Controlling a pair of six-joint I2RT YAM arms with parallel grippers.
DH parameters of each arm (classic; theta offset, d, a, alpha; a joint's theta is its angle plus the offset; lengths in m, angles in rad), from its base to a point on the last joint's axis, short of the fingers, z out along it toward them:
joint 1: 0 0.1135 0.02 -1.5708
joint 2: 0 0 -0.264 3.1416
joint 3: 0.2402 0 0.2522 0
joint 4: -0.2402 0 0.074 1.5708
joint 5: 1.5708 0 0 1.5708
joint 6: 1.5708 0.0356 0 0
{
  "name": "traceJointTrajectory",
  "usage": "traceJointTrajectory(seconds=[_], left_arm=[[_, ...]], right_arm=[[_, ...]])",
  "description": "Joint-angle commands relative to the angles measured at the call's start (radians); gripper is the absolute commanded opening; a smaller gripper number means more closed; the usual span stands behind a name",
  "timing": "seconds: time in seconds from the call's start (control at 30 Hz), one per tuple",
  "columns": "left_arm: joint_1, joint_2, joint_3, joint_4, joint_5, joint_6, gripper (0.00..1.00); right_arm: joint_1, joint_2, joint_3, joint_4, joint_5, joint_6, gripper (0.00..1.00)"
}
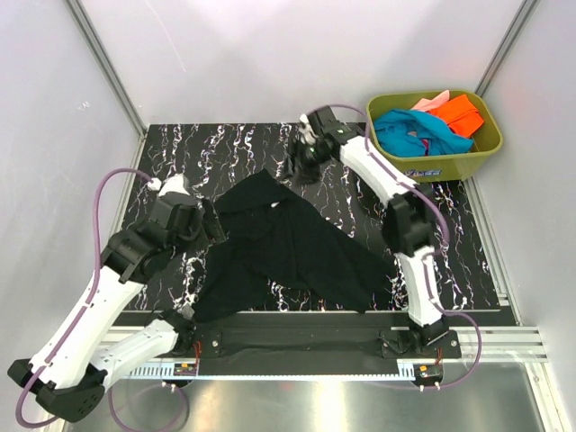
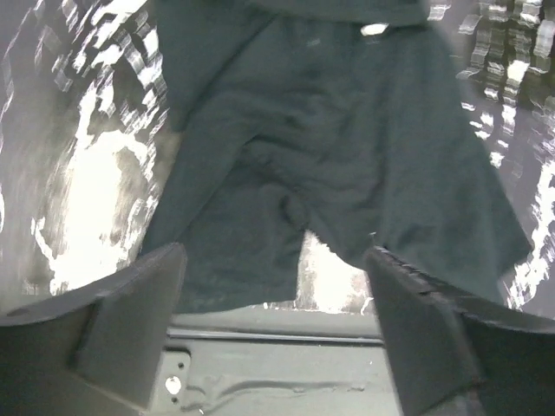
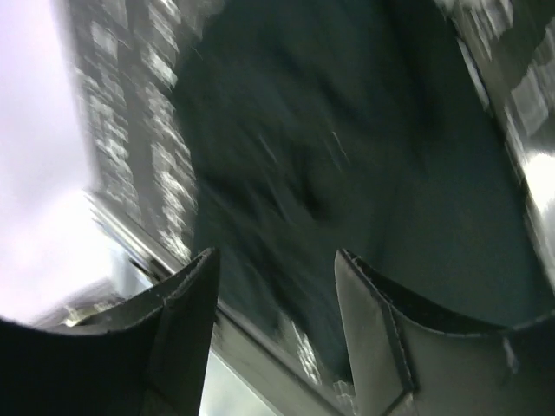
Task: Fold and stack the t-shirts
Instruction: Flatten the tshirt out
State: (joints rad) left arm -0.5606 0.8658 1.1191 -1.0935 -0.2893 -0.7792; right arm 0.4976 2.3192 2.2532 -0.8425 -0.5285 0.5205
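Note:
A large black t-shirt lies crumpled and partly spread on the marbled table. My left gripper hangs at the shirt's left edge, open and empty. In the left wrist view its fingers stand wide apart with the black shirt beyond them. My right gripper hovers above the shirt's far corner, open and empty. The right wrist view is blurred and shows the black cloth past the spread fingers. The teal, orange and pink t-shirts lie bunched in the tub.
The olive-green tub stands at the back right, on the black marbled table top. A metal rail runs along the near edge. White walls close in the back and both sides.

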Motion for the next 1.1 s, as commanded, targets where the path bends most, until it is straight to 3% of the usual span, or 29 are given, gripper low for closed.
traceJointTrajectory(seconds=[0.0,0.03,0.07,0.13,0.27,0.43,0.6,0.8,1.07], left_arm=[[0.004,0.027,0.032,0.141,0.152,0.17,0.83],[0.002,0.051,0.024,0.193,0.241,0.194,0.81],[0.004,0.094,0.013,0.213,0.271,0.196,0.8],[0.004,0.149,-0.018,0.257,0.334,0.204,0.78],[0.004,0.295,-0.044,0.319,0.354,0.216,0.79],[0.008,0.471,-0.056,0.411,0.296,0.259,0.85],[0.028,0.59,-0.07,0.44,0.262,0.311,0.85],[0.033,0.651,-0.09,0.495,0.187,0.357,0.84],[0.062,0.768,-0.062,0.515,0.196,0.393,0.82]], right_arm=[[0.007,-0.346,-0.254,-0.069,0.139,-0.148,0.63],[0.007,-0.448,-0.335,-0.061,0.165,-0.172,0.63],[0.007,-0.495,-0.485,-0.058,0.166,-0.18,0.62],[0.007,-0.585,-0.633,-0.05,0.179,-0.174,0.59],[0.01,-0.817,-1.016,0.012,0.179,-0.097,0.57],[0.025,-0.987,-1.272,0.059,0.211,0.001,0.57],[0.039,-1.073,-1.391,0.046,0.21,0.072,0.71],[0.078,-1.084,-1.472,0.097,0.22,0.102,0.7],[0.171,-0.946,-1.417,0.111,0.285,0.131,0.72]])
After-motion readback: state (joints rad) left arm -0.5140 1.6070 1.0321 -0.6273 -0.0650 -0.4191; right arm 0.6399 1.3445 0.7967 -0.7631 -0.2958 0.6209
